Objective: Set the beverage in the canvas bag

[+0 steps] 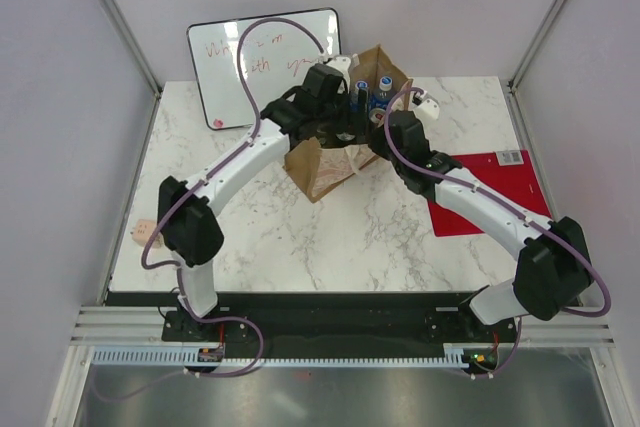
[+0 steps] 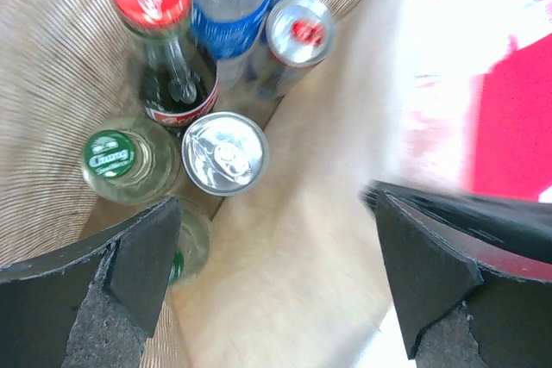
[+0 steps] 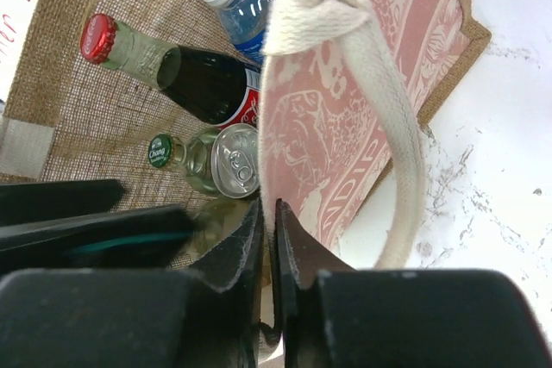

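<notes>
The canvas bag (image 1: 322,169) stands upright mid-table, tan with a pale red-printed panel (image 3: 345,84) and a white loop handle (image 3: 398,152). Inside it stand several beverages: a red-capped cola bottle (image 2: 168,66), two blue-labelled water bottles (image 2: 226,19), a green-capped bottle (image 2: 112,154), two silver cans (image 2: 224,152) and a clear bottle (image 2: 193,243) by my left finger. My left gripper (image 2: 276,269) hangs over the bag's mouth, open wide with nothing between its fingers. My right gripper (image 3: 273,221) is shut on the rim of the printed wall.
A white board (image 1: 265,62) with red writing leans at the back left. A red mat (image 1: 490,192) lies on the marble table (image 1: 300,237) to the right, partly under the right arm. A small tag (image 1: 143,232) sits at the left edge.
</notes>
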Motion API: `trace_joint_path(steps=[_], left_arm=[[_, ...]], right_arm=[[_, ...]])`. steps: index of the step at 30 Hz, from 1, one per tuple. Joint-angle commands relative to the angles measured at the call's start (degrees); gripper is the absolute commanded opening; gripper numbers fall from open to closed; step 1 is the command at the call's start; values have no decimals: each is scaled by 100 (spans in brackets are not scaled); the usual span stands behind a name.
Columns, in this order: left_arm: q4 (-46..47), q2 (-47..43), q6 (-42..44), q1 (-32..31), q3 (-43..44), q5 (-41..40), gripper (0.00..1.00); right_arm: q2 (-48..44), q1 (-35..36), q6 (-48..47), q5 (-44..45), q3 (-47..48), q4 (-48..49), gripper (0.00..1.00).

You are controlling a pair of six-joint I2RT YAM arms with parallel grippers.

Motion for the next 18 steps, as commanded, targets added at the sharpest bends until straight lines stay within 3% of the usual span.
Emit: trace_joint_path(steps=[1, 4, 5, 8, 11, 12, 13, 18], left_arm=[[26, -870, -203, -28, 139, -71, 100], [-9, -1274, -229, -28, -46, -256, 100], [0, -1388, -212, -28, -99, -274, 100], [-26, -1793, -159, -28, -362, -309, 100], [-44, -2284, -176, -28, -731, -283, 100], [-35, -2451, -194, -28, -984, -274, 100], [-35, -2740, -203, -28, -1117, -222, 100], [52, -3813, -141, -37, -2284, 7, 100]], right_arm=[[-348, 45, -251, -210, 318, 22, 18], [-471, 45, -339, -316, 362, 40, 31], [-506, 45, -365, -368, 371, 66, 42], [-664, 45, -427, -570, 354, 66, 58], [-866, 45, -689, -1026, 266, 84, 79], [-962, 45, -856, -1202, 266, 40, 94], [-998, 45, -1101, -1430, 274, -21, 98], [-1393, 45, -1911, -1521, 257, -925, 98]])
